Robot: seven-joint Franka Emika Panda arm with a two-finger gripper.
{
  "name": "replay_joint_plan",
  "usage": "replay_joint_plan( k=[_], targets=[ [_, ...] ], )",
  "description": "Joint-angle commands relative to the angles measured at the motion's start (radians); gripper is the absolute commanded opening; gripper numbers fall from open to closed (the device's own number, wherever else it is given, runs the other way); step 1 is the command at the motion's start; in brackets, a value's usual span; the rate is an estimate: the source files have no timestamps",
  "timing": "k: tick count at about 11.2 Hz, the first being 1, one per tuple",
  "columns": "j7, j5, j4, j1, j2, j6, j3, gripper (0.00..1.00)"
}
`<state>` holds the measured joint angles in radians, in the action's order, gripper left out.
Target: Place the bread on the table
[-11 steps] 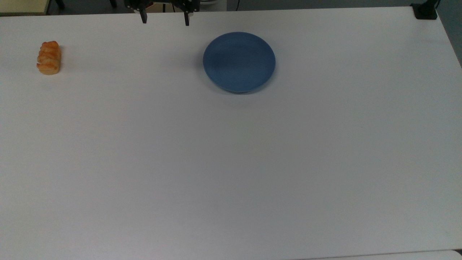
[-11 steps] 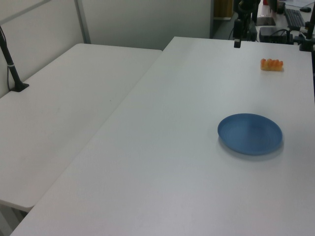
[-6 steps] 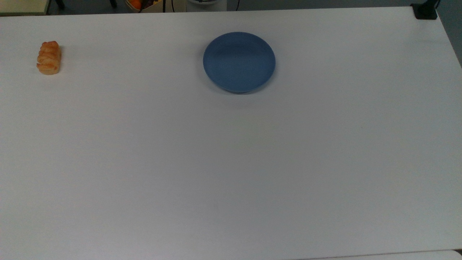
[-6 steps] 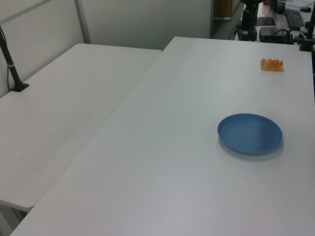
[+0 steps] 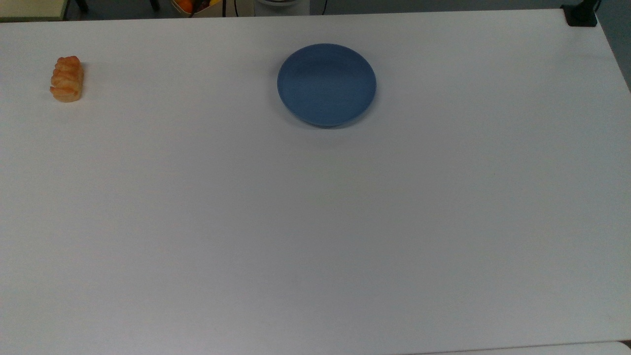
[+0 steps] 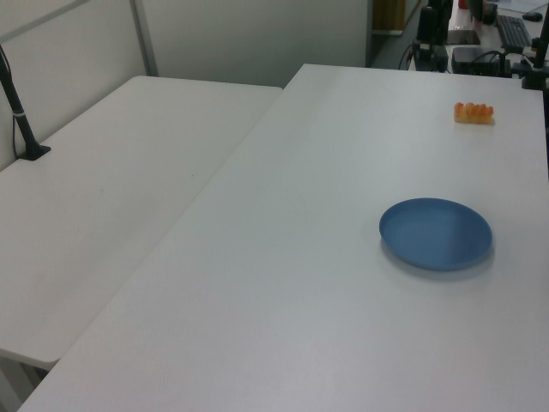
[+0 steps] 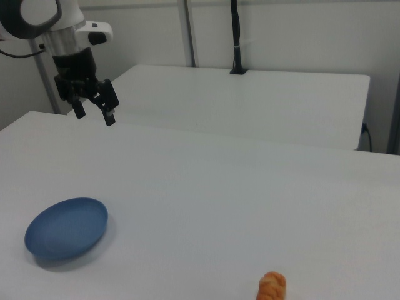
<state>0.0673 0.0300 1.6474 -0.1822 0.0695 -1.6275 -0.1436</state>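
Observation:
The bread point(image 5: 66, 79), a small golden-orange ridged roll, lies flat on the white table point(image 5: 315, 222) at the top view's far left; the left view has the bread point(image 6: 473, 112) at its upper right and the right view has the bread point(image 7: 272, 286) at its bottom edge. My gripper point(image 7: 94, 114) hangs in the air at the right view's upper left, above the table's far edge. Its black fingers point(image 7: 109, 117) stand apart with nothing between them, so it is open and far from the bread.
A round blue plate point(image 5: 326, 84) lies bare on the table, also seen as the plate point(image 6: 436, 233) and the plate point(image 7: 67, 227). A second white table point(image 6: 111, 180) adjoins. A black clamp point(image 5: 580, 15) sits at the top view's upper right corner.
The gripper's fingers, at the top view's upper edge one second ago, have risen out of that picture. The bread and the plate have not moved.

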Motion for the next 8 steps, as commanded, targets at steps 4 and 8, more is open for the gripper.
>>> replay_joint_plan(
  k=[4,8],
  targets=[
    [0.023,0.022,-0.026,0.009,-0.011,0.024,0.004,1.00],
    [0.020,0.022,-0.028,0.013,-0.011,0.028,0.004,1.00]
  ],
)
